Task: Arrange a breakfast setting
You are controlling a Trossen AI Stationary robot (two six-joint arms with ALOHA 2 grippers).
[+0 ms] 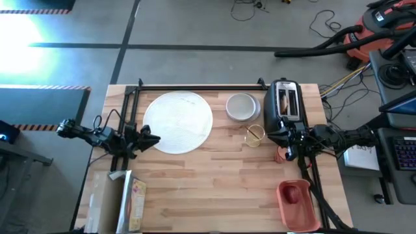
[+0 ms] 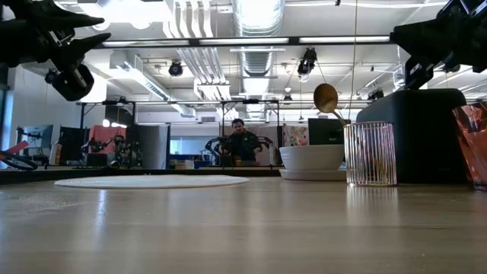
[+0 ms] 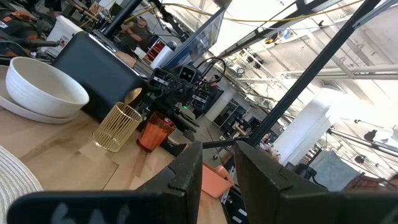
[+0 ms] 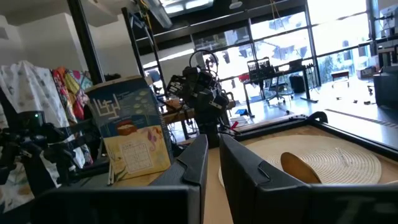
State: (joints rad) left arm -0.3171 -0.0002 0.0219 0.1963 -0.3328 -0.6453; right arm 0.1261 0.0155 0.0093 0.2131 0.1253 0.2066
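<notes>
Right pincer beside ribbed clear glass holding gold spoon.

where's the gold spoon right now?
The gold spoon stands in the clear glass, handle down and bowl end up, in the high view right of centre, between the white bowl and the black toaster.
</notes>
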